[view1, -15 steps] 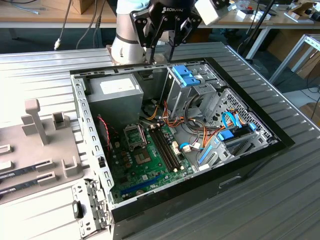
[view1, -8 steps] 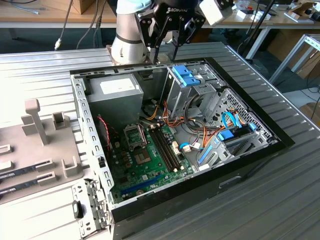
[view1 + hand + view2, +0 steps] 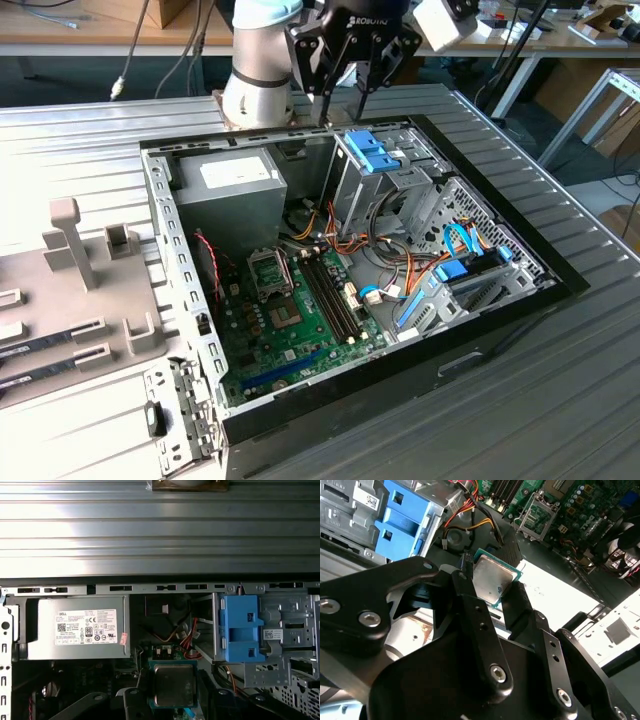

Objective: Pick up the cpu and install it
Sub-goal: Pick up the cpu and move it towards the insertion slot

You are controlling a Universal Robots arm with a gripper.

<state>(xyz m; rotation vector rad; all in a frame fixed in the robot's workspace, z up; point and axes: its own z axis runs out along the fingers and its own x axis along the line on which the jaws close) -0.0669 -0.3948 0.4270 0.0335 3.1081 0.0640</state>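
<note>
Gripping cpu (image 3: 492, 580) in pincer (image 3: 491, 592) | over open case (image 3: 400, 385) | blue drive bracket (image 3: 240, 627) nearby

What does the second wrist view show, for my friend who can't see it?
The black end effector grips the cpu, a silvery square chip with a green rim. Behind it sit the green motherboard, its socket and a blue drive bracket.

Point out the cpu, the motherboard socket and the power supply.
cpu (image 3: 492, 581), second wrist view, silvery metal top.
motherboard socket (image 3: 270, 272), exterior view, middle of its frame.
power supply (image 3: 75, 627), first wrist view, its labelled side.
</note>
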